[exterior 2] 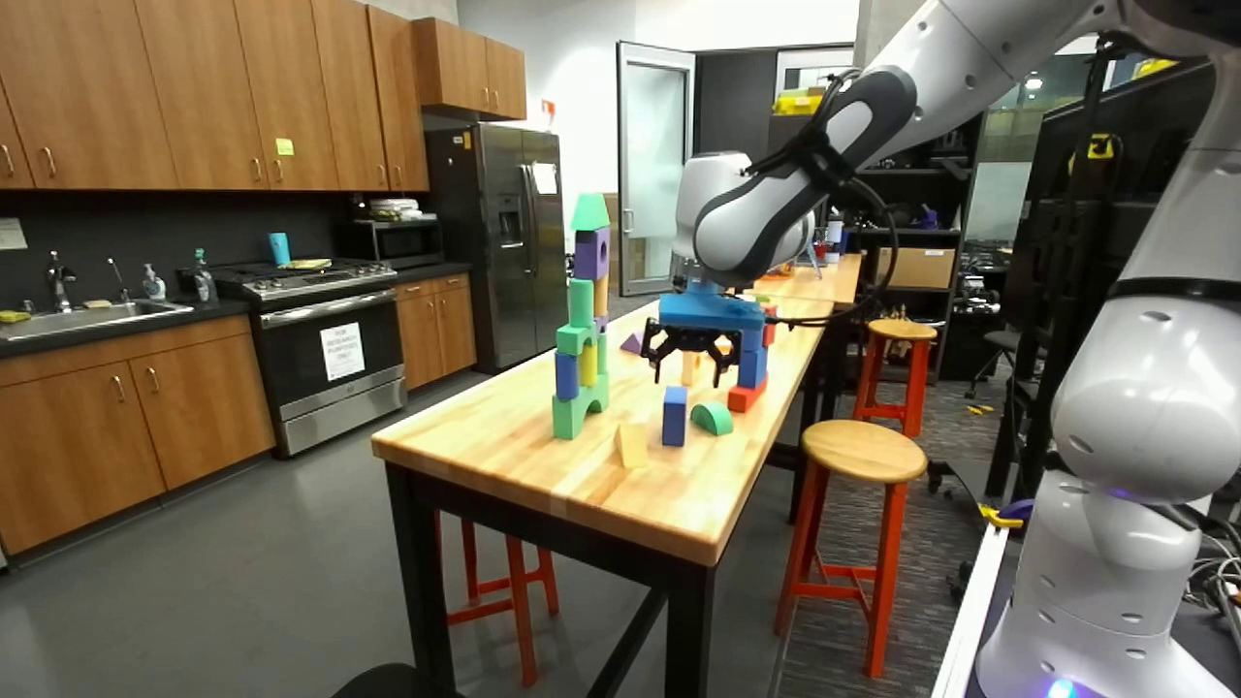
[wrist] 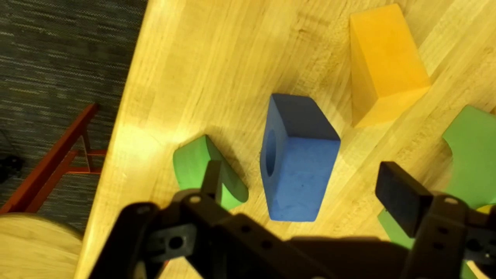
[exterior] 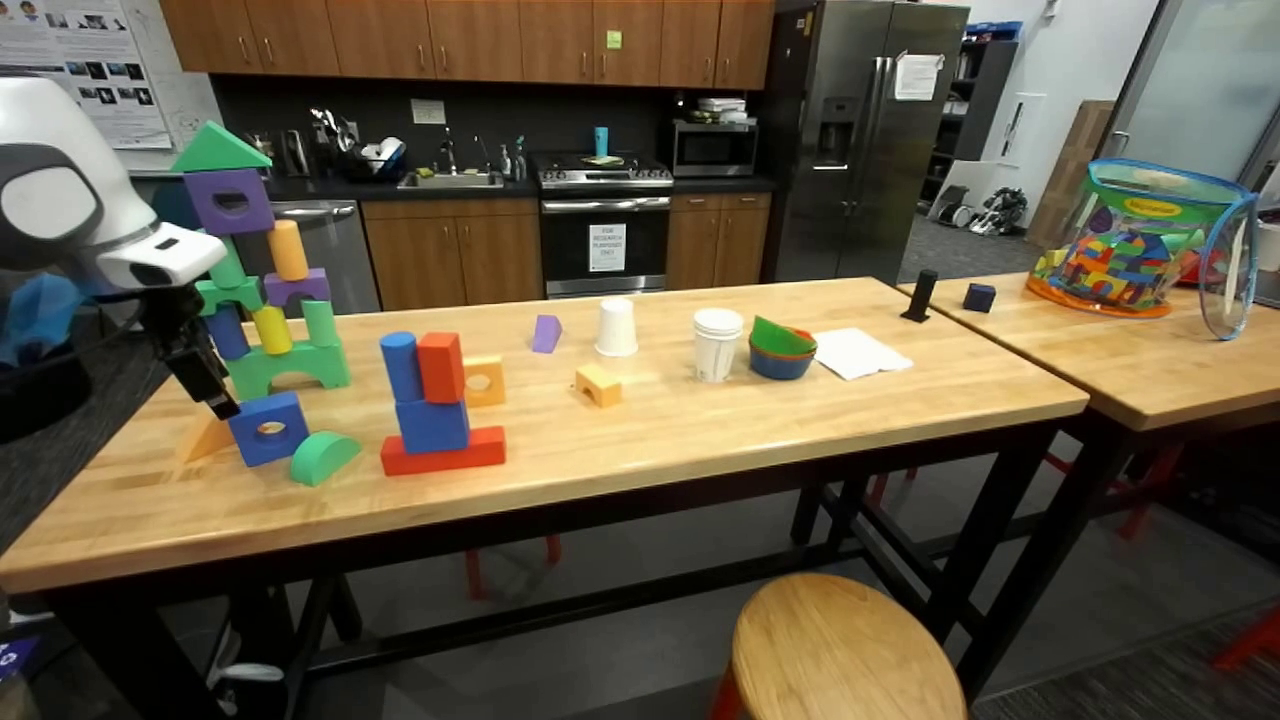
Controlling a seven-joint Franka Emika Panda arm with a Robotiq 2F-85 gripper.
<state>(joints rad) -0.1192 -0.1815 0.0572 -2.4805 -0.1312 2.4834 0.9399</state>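
Two black fingers (wrist: 403, 199) are standing wide apart on the black robot gripper (exterior 2: 688, 379), which is hanging released above the pale wooden table (exterior 2: 543, 456). Between those fingers in the wrist view, a blue rectangular block with a round hole (wrist: 304, 174) is showing, apart from both; in both exterior views it is standing upright on the table. A green half-round block (wrist: 192, 162) is resting just beside it, and a yellow-orange wedge block (wrist: 387, 58) is lying near its opposite side. Close by, a tall tower of coloured blocks (exterior: 237, 292) is rising: a green arch block (exterior: 292, 362) is serving as its base, a purple block with a hole (exterior: 212, 192) is sitting high up, and a green triangular block (exterior: 222, 150) is topping it. Next along the table, a long red block (exterior: 445, 455) is lying flat and bearing a blue cuboid block (exterior: 433, 427), on which a blue cylinder (exterior: 402, 368) and an upright red block (exterior: 442, 367) are standing side by side. A yellow square block with a hole (exterior: 486, 396) is standing just behind them in an exterior view. Farther along, a purple block (exterior: 546, 334), an upturned white cup (exterior: 616, 328), a small yellow arch block (exterior: 599, 382), stacked white cups (exterior: 716, 348) and nested coloured bowls (exterior: 782, 367) are standing near a sheet of white paper (exterior: 862, 354). On the adjoining wooden table (exterior: 1110, 370), a clear bag (exterior: 1150, 207) is holding multicoloured blocks (exterior: 1105, 265).
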